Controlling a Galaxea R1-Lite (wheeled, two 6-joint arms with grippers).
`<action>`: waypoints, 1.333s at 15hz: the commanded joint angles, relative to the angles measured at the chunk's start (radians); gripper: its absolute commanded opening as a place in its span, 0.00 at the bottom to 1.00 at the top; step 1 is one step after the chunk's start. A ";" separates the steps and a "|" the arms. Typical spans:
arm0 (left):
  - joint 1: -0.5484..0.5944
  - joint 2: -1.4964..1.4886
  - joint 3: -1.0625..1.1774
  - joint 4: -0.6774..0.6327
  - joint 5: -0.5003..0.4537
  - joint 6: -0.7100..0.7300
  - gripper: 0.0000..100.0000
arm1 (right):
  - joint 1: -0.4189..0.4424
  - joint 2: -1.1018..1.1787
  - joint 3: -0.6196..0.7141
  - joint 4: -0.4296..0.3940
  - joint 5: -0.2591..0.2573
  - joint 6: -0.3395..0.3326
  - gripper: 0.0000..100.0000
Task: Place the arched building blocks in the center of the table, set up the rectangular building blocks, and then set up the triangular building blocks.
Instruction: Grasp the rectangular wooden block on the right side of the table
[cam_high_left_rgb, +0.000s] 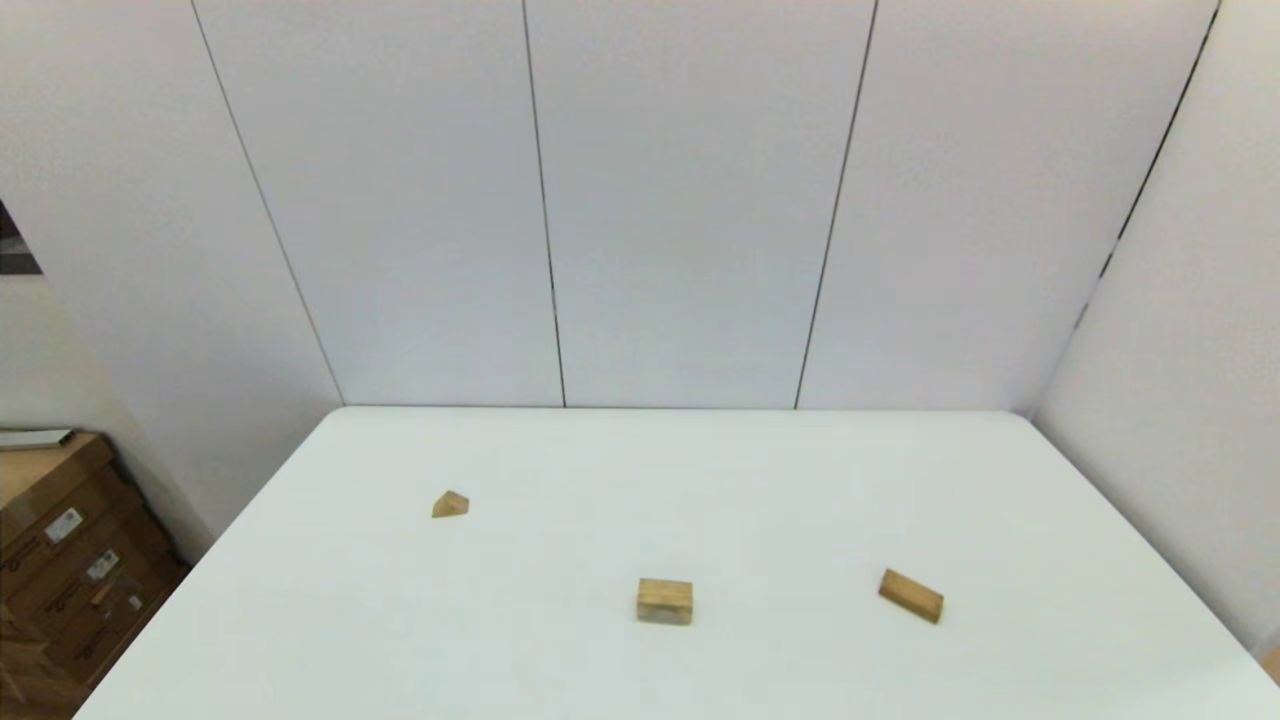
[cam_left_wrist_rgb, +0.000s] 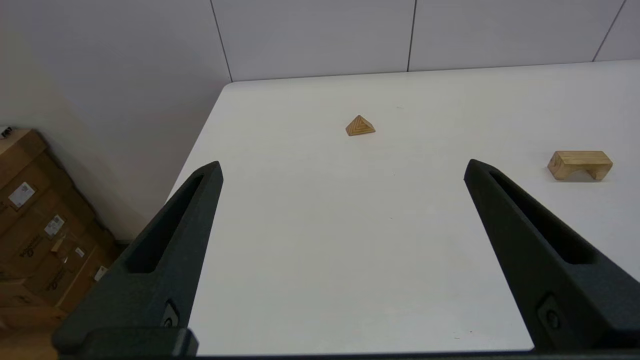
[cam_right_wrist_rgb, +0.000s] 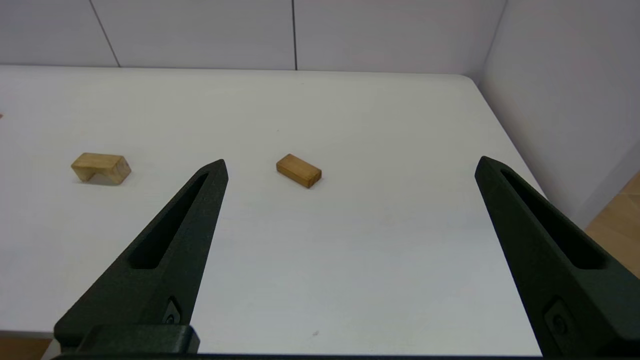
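On the white table (cam_high_left_rgb: 700, 480), the rectangular bar (cam_high_left_rgb: 911, 596) lies flat, angled diagonally; both grippers' jaws gape empty.

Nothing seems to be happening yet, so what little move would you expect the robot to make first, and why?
Probably one arm reaches toward the arch block. It stands untouched near the front middle of the table, apart from the flat bar on its right and the triangle on its left. Both the left gripper and right gripper hang open and empty, back from the blocks.
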 joint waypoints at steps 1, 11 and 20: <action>0.000 0.003 0.000 0.001 0.001 -0.002 1.00 | 0.000 0.001 0.000 0.000 0.000 -0.001 1.00; 0.000 0.003 0.000 0.001 0.001 -0.002 1.00 | -0.001 0.173 -0.141 0.069 -0.003 -0.007 1.00; 0.000 0.003 0.000 0.001 0.001 -0.003 1.00 | -0.001 1.348 -0.503 -0.119 0.060 -0.125 1.00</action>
